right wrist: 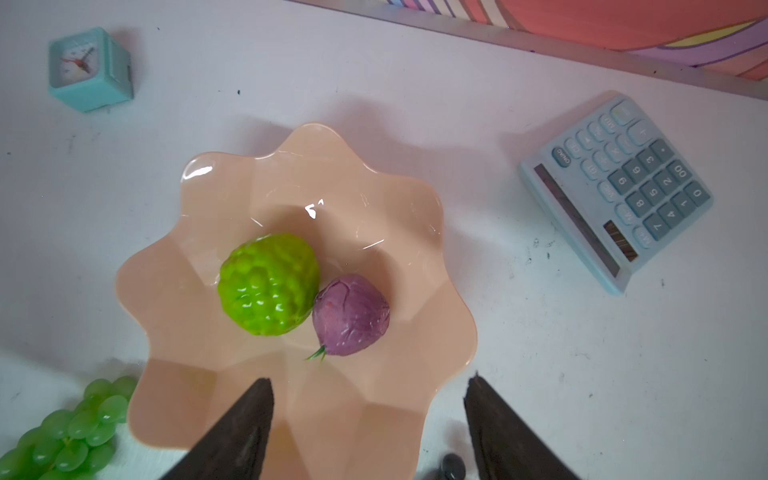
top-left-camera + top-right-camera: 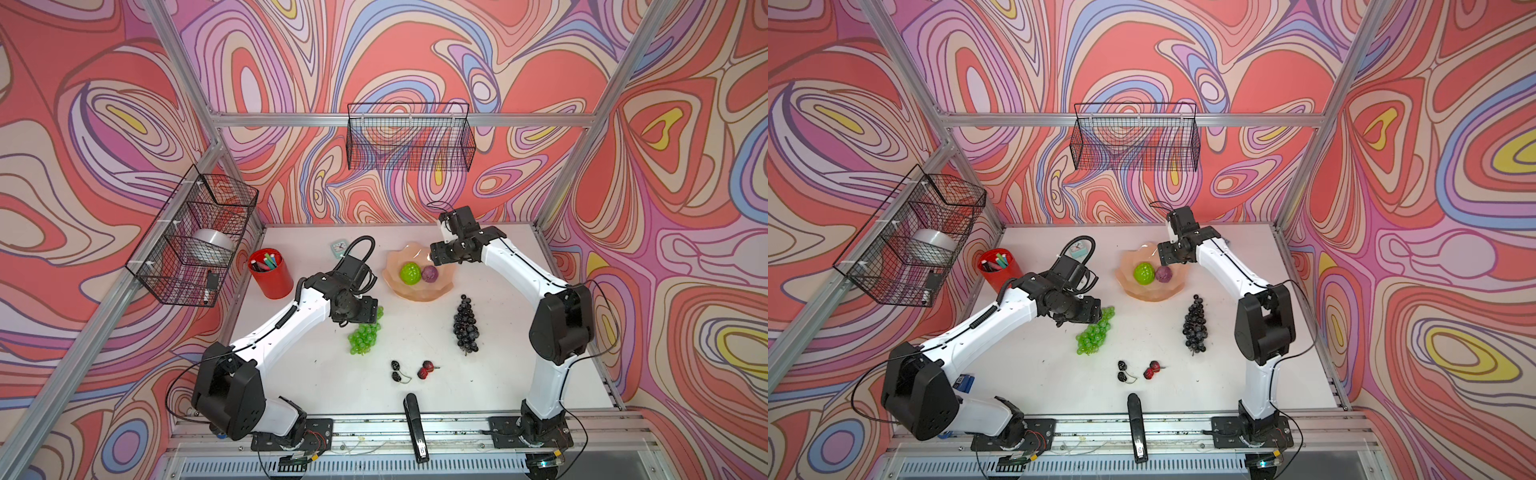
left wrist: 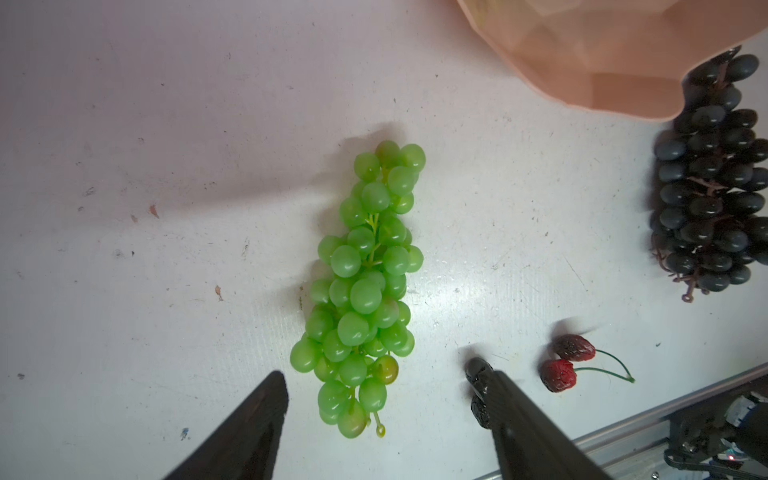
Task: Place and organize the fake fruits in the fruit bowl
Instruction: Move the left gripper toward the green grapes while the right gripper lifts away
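Swirl-patterned red, pink, lilac walls (image 2: 415, 50); aluminium frame (image 2: 291, 119); white scuffed surface (image 2: 490, 374); black wire baskets (image 2: 409, 141) hung on walls.

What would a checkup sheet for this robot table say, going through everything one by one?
Surface: white table, scuffed and speckled.
Job's things: green ball and purple ball touching inside the pink bowl; green grapes, dark grapes, black berries and red berries on the table.
Clutter: red cup holding markers, clock, stapler, calculator.
End effectors: left end effector open above the green grapes; right end effector open, empty, above the bowl.
Cables: black cable looped above the left arm; none among the fruit.
Surroundings: swirly walls, back wire basket, side wire basket, metal frame.
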Motion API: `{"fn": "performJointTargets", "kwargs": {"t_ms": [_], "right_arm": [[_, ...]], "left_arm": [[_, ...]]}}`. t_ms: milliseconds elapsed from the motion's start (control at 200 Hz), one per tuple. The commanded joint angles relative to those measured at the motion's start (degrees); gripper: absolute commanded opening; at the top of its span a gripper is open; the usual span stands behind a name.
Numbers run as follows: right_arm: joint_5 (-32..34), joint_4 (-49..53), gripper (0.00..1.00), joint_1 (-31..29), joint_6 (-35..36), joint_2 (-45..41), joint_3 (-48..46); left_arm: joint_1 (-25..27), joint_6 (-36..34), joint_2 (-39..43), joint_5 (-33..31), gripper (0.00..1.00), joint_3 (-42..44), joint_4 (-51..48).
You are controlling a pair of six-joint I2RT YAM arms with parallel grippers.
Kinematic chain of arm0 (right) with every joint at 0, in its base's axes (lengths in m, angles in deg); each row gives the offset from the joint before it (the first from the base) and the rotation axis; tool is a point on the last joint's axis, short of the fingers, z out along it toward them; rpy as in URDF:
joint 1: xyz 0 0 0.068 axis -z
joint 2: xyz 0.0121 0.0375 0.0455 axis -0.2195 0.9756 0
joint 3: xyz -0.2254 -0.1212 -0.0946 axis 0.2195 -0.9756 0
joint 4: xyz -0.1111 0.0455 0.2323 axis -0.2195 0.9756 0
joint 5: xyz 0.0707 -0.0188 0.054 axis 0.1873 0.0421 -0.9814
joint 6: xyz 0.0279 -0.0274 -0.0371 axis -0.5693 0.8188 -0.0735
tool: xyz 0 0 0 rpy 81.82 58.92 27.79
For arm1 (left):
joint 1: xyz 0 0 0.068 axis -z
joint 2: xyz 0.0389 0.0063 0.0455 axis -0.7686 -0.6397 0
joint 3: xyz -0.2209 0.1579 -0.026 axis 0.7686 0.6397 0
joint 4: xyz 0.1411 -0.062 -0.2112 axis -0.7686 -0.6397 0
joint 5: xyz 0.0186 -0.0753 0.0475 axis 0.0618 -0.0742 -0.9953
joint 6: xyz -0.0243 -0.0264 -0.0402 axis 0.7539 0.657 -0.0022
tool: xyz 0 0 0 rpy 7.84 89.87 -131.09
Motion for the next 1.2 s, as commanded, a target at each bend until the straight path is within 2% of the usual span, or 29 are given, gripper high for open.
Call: {"fn": "performJointTargets", "kwargs": {"t_ms": [0, 180, 386, 461, 536, 671, 821, 1012, 1197], "right_arm": [[-4.20, -3.63, 0.74, -0.58, -2.78, -5.29, -5.17], [-6.72, -6.50, 0.72, -1.55, -5.88, -12.23, -13.79], [-7.35, -7.50, 0.70, -1.65, -6.16, -12.48, -16.68], [-7.72, -7.25, 0.69, -1.72, -5.97, -11.21, -16.25], [-8.37, -7.73, 0.68, -1.81, -6.21, -10.23, -15.94], [-9.41, -8.72, 0.67, -1.98, -6.74, -9.11, -15.47], [-9.64, -8.61, 0.67, -2.33, -6.85, -8.34, -14.84], [-9.52, -8.20, 0.67, -2.70, -6.93, -8.11, -14.42], [-9.37, -7.87, 0.66, -3.25, -7.03, -7.35, -14.05]], "left_arm": [[-0.20, -0.29, 0.40, 1.43, 0.75, -0.25, -3.36], [-0.06, 2.39, 4.11, -0.36, 0.72, 3.96, -6.27], [-0.07, 7.18, 8.63, -0.08, 0.69, 8.37, -9.78], [-0.01, 8.17, 9.66, 2.02, 0.66, 9.98, -10.00], [-0.03, 10.48, 10.98, 5.84, 0.59, 12.78, -8.58], [0.10, 14.16, 12.98, 10.60, 0.59, 17.57, -4.05], [0.10, 15.07, 12.26, 15.49, 0.61, 20.41, 0.78], [0.10, 14.57, 10.61, 13.59, 0.63, 20.87, 2.38], [0.15, 14.23, 7.82, 13.00, 0.56, 21.01, 5.56]]}}
